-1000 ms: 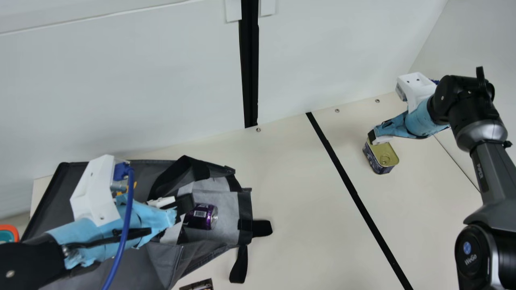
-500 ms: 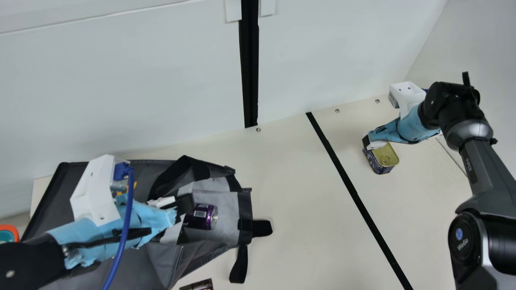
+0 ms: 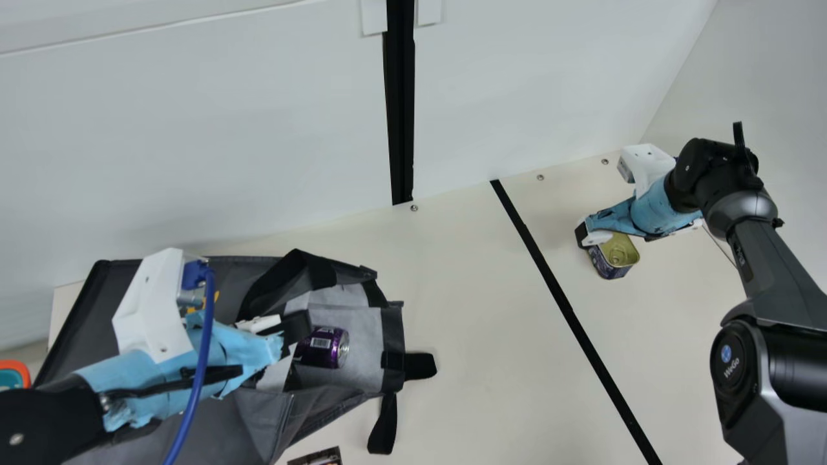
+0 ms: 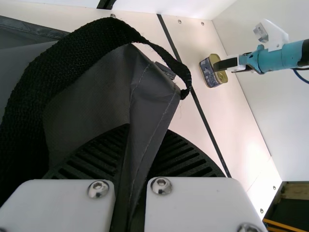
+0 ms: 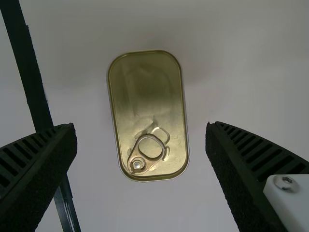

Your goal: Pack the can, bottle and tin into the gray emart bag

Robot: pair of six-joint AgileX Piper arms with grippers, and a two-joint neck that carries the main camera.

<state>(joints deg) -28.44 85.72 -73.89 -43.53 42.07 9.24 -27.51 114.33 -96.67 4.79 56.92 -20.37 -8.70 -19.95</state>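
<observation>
At the main view's left, my left gripper (image 3: 294, 328) holds the edge of the gray bag (image 3: 395, 336), which lies on its side with its mouth open. In the left wrist view the left gripper (image 4: 130, 179) is shut on a fold of gray fabric (image 4: 152, 106). The purple can (image 3: 326, 347) lies inside the bag mouth. The tin (image 3: 617, 250) stands on the table under my right gripper (image 3: 586, 236). From the right wrist, the tin's gold lid (image 5: 147, 96) appears between the spread fingers of the right gripper (image 5: 141, 140), touching neither.
A black tape line (image 3: 568, 310) runs across the table between bag and tin. A dark printed item (image 3: 316, 457) shows at the near edge, and an orange-rimmed object (image 3: 16, 373) at the far left. White walls stand behind the table.
My right gripper has moved slightly left and nearer in the main view, coming lower over the tin. The left arm, bag, can and tin have kept still.
</observation>
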